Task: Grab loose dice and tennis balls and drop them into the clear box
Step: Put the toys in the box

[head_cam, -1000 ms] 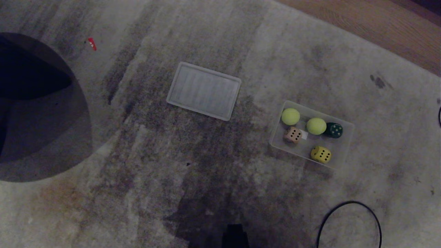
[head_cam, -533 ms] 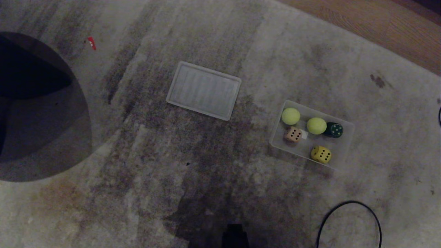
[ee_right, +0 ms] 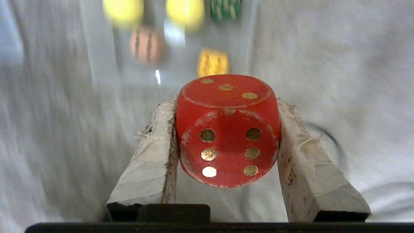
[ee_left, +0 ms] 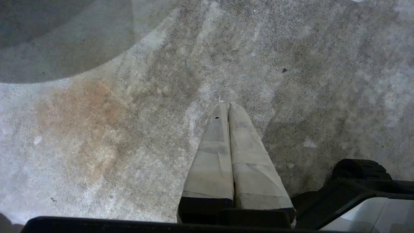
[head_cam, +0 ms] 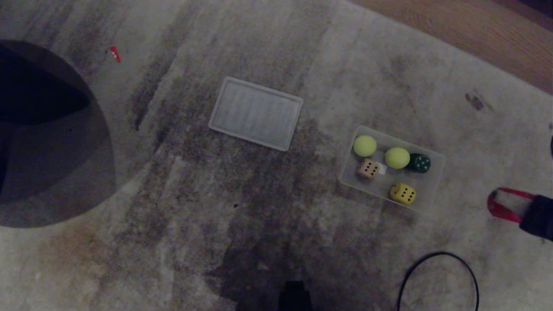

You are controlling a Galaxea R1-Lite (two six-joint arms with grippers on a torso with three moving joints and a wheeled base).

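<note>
The right gripper [ee_right: 226, 136] is clamping a red die [ee_right: 228, 129], a rounded cube with worn edges and gold pips, between two tape-wrapped fingers [ee_right: 152, 161] whose wrapping is frayed. In the head view this gripper [head_cam: 503, 205] is showing at the right edge, right of the clear box [head_cam: 432, 190] and apart from it.

The clear box, a shallow transparent plastic bin with rounded corners, is sitting on the mottled grey carpet [head_cam: 259, 207] at the right. Inside it are lying two fuzzy yellow-green tennis balls [head_cam: 364, 145] [head_cam: 397, 157], a dark green die [head_cam: 419, 163] just right of the second ball, a beige-pink die [head_cam: 368, 168] beside a small white sticker [head_cam: 381, 169], and a yellow die [head_cam: 402, 193] on the near side.

A flat ribbed translucent lid [head_cam: 255, 113] is lying farther left. A black cable [head_cam: 440, 276] is looping near the right corner, and wooden flooring [head_cam: 475, 30] is bordering the carpet at the far right.

The left gripper [ee_left: 228, 106] is hanging above bare carpet with its taped fingers pressed together, holding nothing.
</note>
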